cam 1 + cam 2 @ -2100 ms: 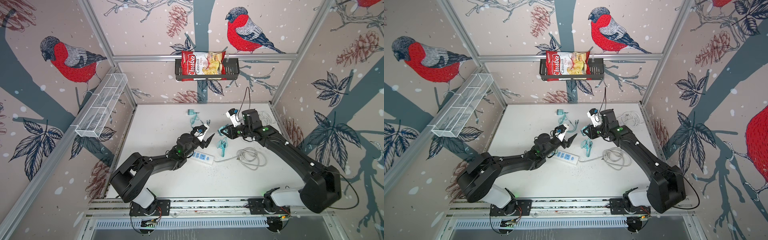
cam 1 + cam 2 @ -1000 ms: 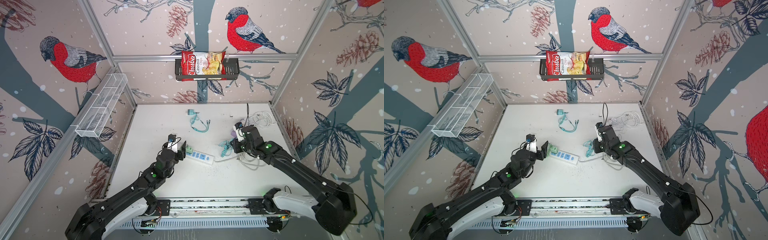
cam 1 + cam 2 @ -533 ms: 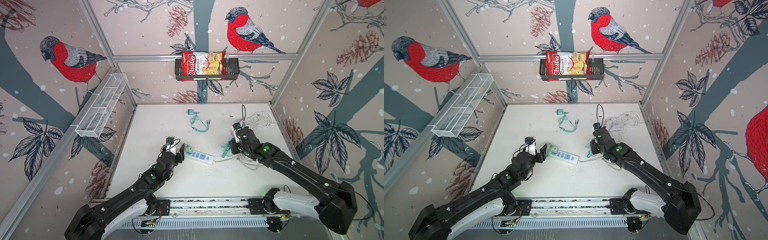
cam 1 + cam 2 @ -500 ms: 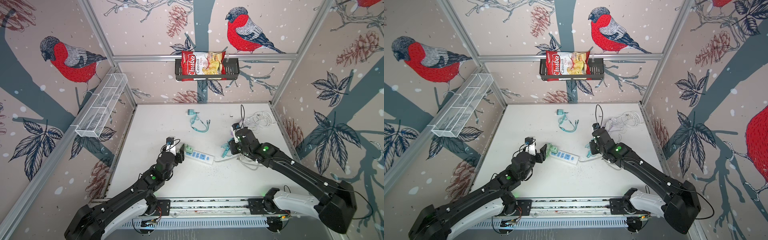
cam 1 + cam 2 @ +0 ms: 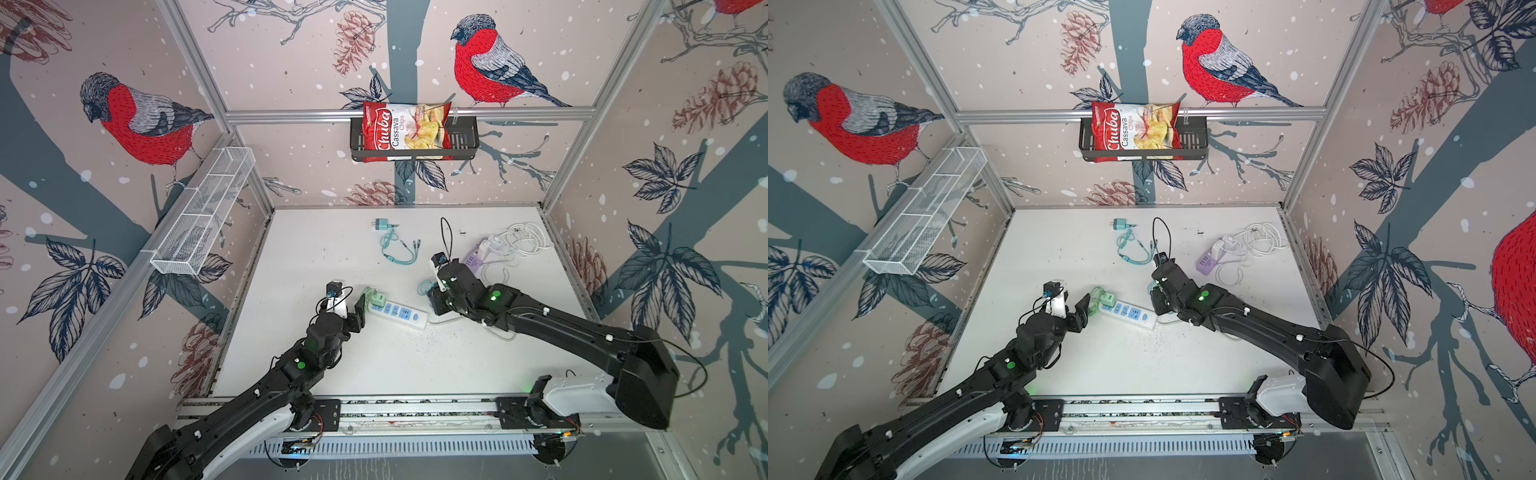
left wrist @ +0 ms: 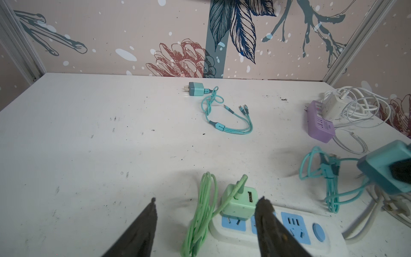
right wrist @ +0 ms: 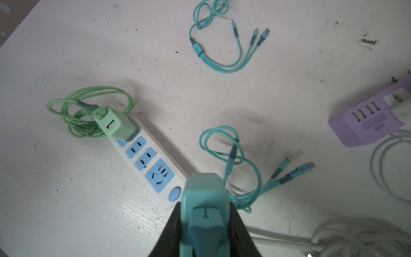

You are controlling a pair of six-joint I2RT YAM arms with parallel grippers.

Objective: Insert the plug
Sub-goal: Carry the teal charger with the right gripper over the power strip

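Teal charger plug (image 7: 201, 189) pinched in the closed right claw (image 7: 204, 213), held clear of the table (image 5: 332, 249), teal cable (image 7: 231, 155) looped on the table just beside. At about 8 o'clock from that claw in both top views, and just beside it: the white power strip (image 5: 401, 315), long axis laid from 10 o'clock to 4 o'clock, round switch (image 7: 174, 194) at the 4 o'clock end nearest the plug. At the far 10 o'clock end, a green charger (image 6: 239, 203) already seated in the end socket, green cable (image 6: 202, 213) coiled alongside. Between charger and switch, free blue sockets (image 7: 142, 155), faces up. Left claw (image 6: 208, 200) parked at the strip's 10 o'clock end, jaws apart and gripping nothing, near the green charger. Right arm plainly the nearer, and the one with the plug in its grip. Judged from here: a short carry toward 8 o'clock, a turn of the plug to match the slots along that slanted axis, then straight down. Prongs hidden in every view, so alignment not yet readable. Left claw well placed to brace the strip against sliding.
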